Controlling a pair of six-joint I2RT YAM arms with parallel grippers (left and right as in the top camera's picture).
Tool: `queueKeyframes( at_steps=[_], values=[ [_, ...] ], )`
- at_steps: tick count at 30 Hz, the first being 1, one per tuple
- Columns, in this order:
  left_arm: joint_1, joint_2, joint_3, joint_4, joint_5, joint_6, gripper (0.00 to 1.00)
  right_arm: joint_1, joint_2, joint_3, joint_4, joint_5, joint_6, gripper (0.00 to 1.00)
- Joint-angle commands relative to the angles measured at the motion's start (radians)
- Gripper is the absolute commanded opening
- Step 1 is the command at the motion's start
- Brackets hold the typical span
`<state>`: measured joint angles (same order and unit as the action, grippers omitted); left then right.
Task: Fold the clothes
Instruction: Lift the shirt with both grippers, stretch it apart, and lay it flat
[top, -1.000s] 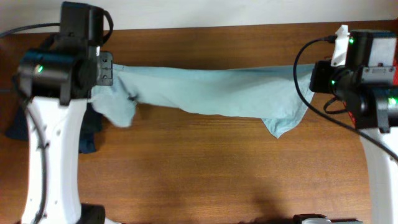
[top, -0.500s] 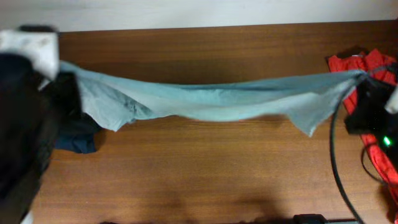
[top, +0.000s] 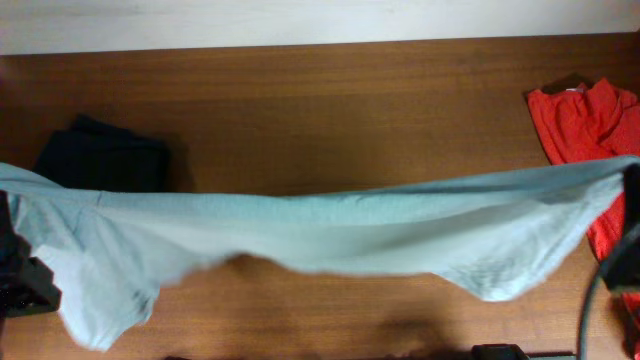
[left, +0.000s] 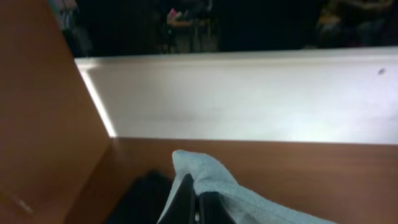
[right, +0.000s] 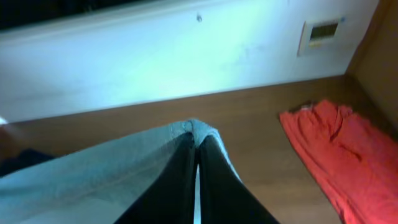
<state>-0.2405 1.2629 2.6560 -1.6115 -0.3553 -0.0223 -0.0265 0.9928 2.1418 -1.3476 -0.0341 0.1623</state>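
Overhead: one pale blue-green garment (top: 330, 235) hanging stretched left-right over near worktop (top: 330, 110), ends cut off, hiding part of one red garment (top: 585, 115); one navy pile (top: 105, 158) lying far left. Left pincer (left: 194, 198), right pincer (right: 198, 149) each pinching one end.

The right end effector (right: 198, 143) has slim black fingers (right: 177, 186) (matte).

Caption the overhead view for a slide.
Mid-spread: pale blue-green garment stretched wide across the wooden table, red garment and dark clothes lying at opposite ends.
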Motion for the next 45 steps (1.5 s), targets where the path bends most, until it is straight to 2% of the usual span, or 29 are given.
queueKeyframes(
  at_steps=[1, 6, 11, 20, 29, 33, 37, 38, 39, 41, 42, 43, 45],
  values=[
    [-0.002, 0.002, 0.077, -0.002, 0.047, 0.016, 0.00, -0.008, -0.001, 0.065, -0.005, 0.020, 0.013, 0.04],
    [-0.002, -0.004, 0.138, -0.048, 0.091, 0.015, 0.00, -0.008, -0.001, 0.117, -0.058, 0.024, 0.039, 0.04],
    [-0.002, 0.024, 0.116, -0.027, 0.088, 0.016, 0.00, -0.008, 0.009, 0.121, -0.126, 0.084, 0.077, 0.04],
    [-0.002, 0.292, -0.072, 0.091, 0.090, 0.043, 0.00, -0.008, 0.135, -0.002, -0.145, 0.141, 0.090, 0.04],
    [-0.002, 0.687, -0.100, 0.207, 0.117, 0.081, 0.01, -0.008, 0.482, -0.124, -0.110, 0.144, 0.077, 0.05],
    [-0.002, 0.885, -0.100, 0.300, 0.132, 0.100, 0.01, -0.008, 0.716, -0.130, -0.004, 0.143, 0.055, 0.06],
    [-0.002, 1.081, -0.100, 0.451, 0.132, 0.132, 0.04, -0.010, 0.967, -0.130, 0.158, 0.144, 0.055, 0.11],
    [-0.002, 1.109, -0.100, 0.481, 0.132, 0.144, 0.08, -0.011, 1.002, -0.130, 0.190, 0.143, 0.055, 0.12],
    [-0.002, 1.150, -0.100, 0.529, 0.132, 0.153, 0.20, -0.015, 1.058, -0.130, 0.251, 0.144, 0.054, 0.24],
    [0.000, 1.186, -0.100, 0.578, 0.131, 0.155, 0.41, -0.023, 1.110, -0.130, 0.319, 0.143, 0.037, 0.59],
    [0.006, 1.194, -0.100, 0.592, 0.131, 0.148, 0.51, -0.028, 1.126, -0.129, 0.340, 0.140, 0.031, 0.69],
    [0.012, 1.194, -0.100, 0.602, 0.131, 0.144, 0.61, -0.035, 1.136, -0.129, 0.351, 0.140, 0.025, 0.72],
    [0.026, 1.185, -0.090, 0.603, 0.116, 0.144, 0.73, -0.053, 1.136, -0.129, 0.347, 0.140, 0.007, 0.73]
  ],
)
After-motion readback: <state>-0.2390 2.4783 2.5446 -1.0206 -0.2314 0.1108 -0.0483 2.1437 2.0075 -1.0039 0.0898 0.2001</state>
